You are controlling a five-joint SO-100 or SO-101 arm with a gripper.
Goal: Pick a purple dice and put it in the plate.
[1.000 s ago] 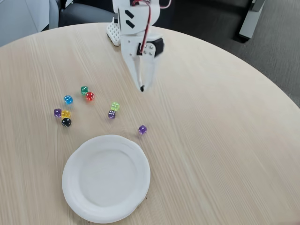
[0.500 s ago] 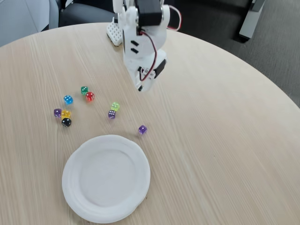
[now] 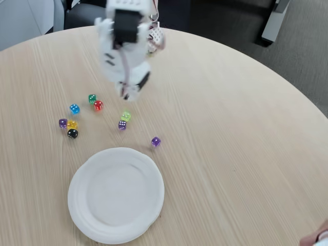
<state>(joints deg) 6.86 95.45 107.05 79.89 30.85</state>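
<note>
Three purple dice lie on the wooden table [image 3: 230, 128]: one [image 3: 156, 141] just off the plate's upper right rim, one [image 3: 122, 124] beside a lime die [image 3: 125, 116], one [image 3: 62, 123] at the far left of the cluster. The white paper plate [image 3: 116, 193] sits at the front with nothing in it. My gripper [image 3: 126, 95] hangs motion-blurred above the table, up and slightly right of the lime die. Its fingers look shut, with no gap and nothing held.
Green [image 3: 92, 98], red [image 3: 98, 105], blue [image 3: 75, 108], yellow [image 3: 72, 124] and black [image 3: 73, 134] dice sit in the left cluster. The arm's white base part [image 3: 154, 36] stands at the table's far edge. A fingertip [image 3: 318, 238] shows at the bottom right corner.
The arm has swung left and tipped over, carrying the gripper from above the table's middle to above the dice cluster. No die has moved.
</note>
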